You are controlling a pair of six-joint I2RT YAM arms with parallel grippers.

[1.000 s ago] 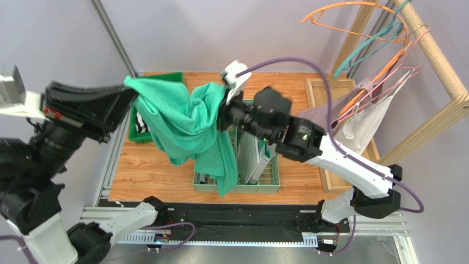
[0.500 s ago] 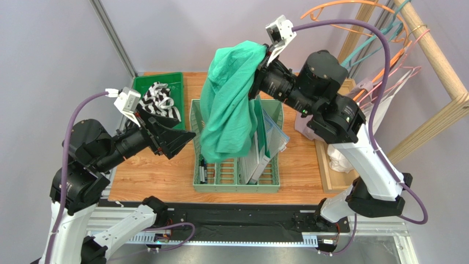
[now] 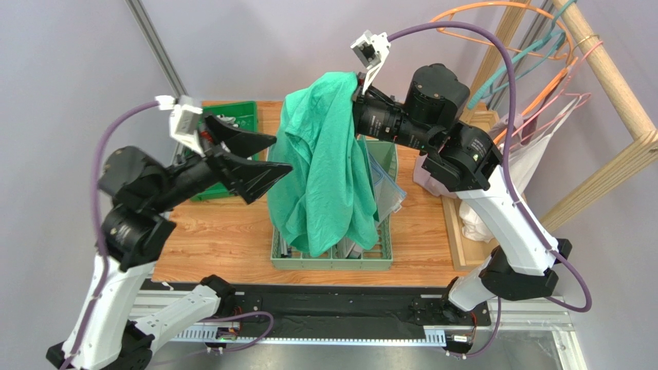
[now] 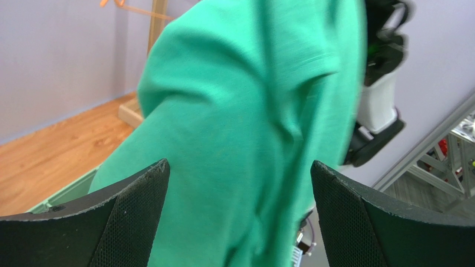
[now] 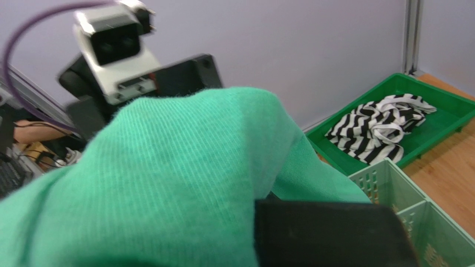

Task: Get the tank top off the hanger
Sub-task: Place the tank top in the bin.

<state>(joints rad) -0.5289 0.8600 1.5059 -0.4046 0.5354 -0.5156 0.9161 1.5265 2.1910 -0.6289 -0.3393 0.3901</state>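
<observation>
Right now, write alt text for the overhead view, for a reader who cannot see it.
The right arm, jaws shut, holds a green top hanging over a pale green basket on a wooden table. The left arm, jaws wide open, sits left of it; hangers hang far right.

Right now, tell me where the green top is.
In the top view the green top hangs at centre from the shut right gripper, draped above the pale green basket, with the open left gripper to its left.
</observation>
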